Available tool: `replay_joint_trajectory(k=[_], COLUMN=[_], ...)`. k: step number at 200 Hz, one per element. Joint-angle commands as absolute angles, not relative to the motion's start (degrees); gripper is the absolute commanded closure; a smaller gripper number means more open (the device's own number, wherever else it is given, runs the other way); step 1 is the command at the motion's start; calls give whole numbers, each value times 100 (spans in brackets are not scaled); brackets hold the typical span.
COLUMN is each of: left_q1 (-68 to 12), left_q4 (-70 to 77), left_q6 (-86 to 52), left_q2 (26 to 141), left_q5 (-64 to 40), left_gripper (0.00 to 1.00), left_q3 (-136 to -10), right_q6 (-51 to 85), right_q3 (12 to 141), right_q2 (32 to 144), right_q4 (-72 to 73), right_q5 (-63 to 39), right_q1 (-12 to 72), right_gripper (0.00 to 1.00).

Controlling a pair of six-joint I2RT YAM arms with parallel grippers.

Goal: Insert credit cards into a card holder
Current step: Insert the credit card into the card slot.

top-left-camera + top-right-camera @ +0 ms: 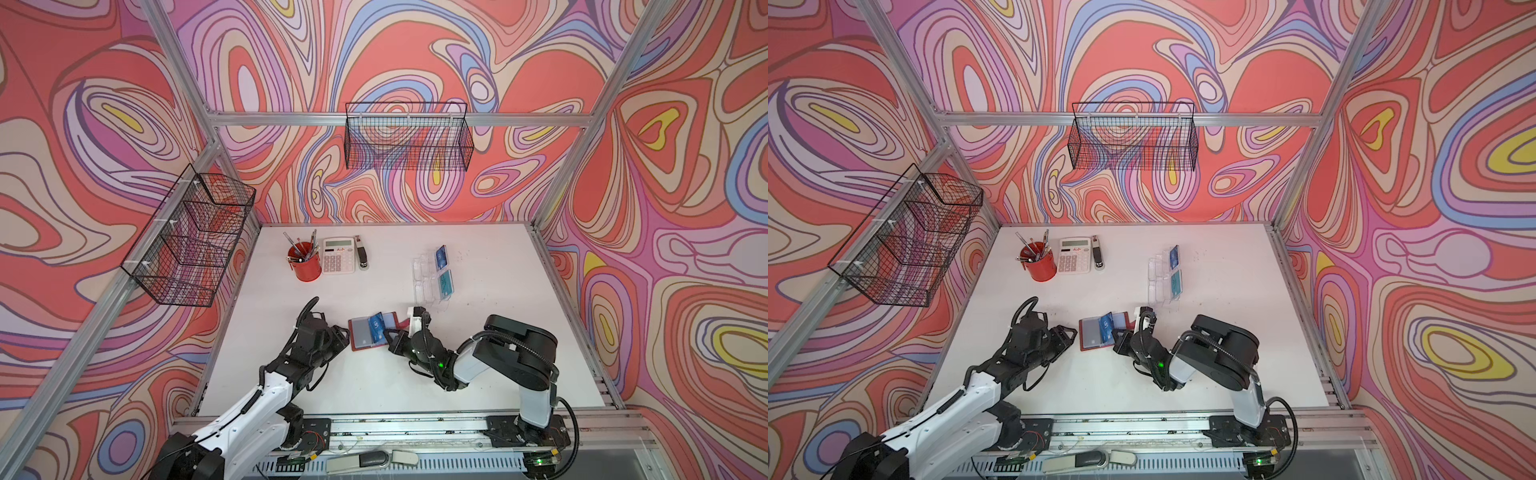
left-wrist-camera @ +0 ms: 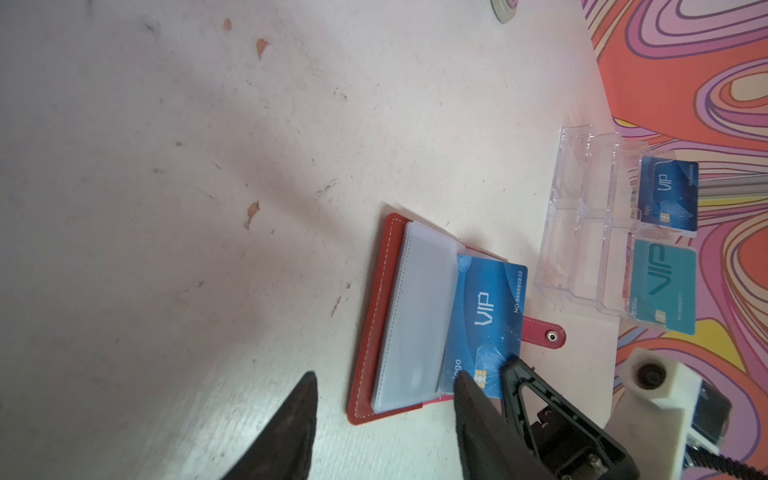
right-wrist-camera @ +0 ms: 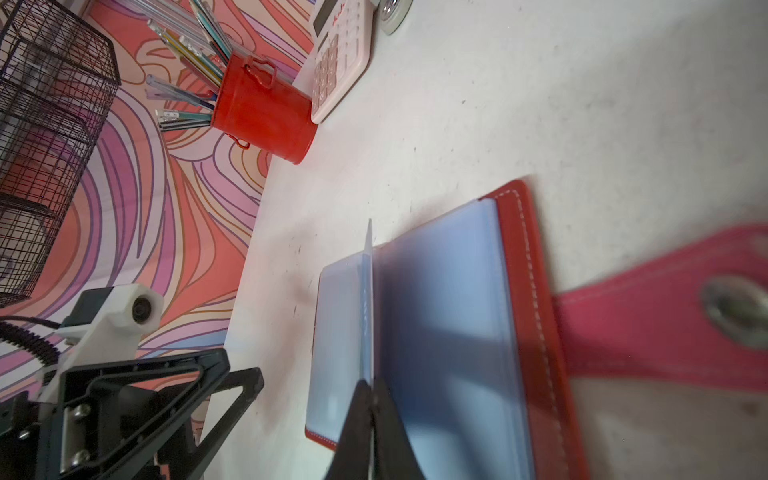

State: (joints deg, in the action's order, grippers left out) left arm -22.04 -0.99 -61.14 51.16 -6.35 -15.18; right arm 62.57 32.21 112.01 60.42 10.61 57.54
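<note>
Three cards (image 2: 665, 286), one holder (image 2: 374, 316); right pincer (image 3: 371, 386) tight on one card (image 2: 490, 307), left pincer (image 2: 382, 376) wide.

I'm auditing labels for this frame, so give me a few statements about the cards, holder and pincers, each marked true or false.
1. The right pincer is shut on the blue card, over the card holder. True.
2. The card holder lies closed with its tab snapped. False: it lies open, sleeves showing, tab loose.
3. The left pincer grips the holder's cover. False: the left pincer stands open, gripping nothing.
4. The clear stand holds a teal card and a dark blue card. True.
</note>
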Motion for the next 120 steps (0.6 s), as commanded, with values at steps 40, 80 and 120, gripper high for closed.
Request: replay_joint_trajectory(k=[40,80,120], left_q1=[-2162,-2159,-2154], left_q4=[27,-26,26], left_q6=[-6308,-6433,-6479], left_q2=[5324,5411,5506], left_q5=[-439,-311,-332], left_gripper=[46,46,46], left_q3=[-1419,-1392,-1389], right_q6=[6775,6983,7162], right_q3=[3230,3156,3220], right_q2=[11530,11496,11544], right_q4=[6179,6112,5972], right_q5=[1013,1030,1006], right_q1=[5790,5791,5856], right_gripper=[100,100,100])
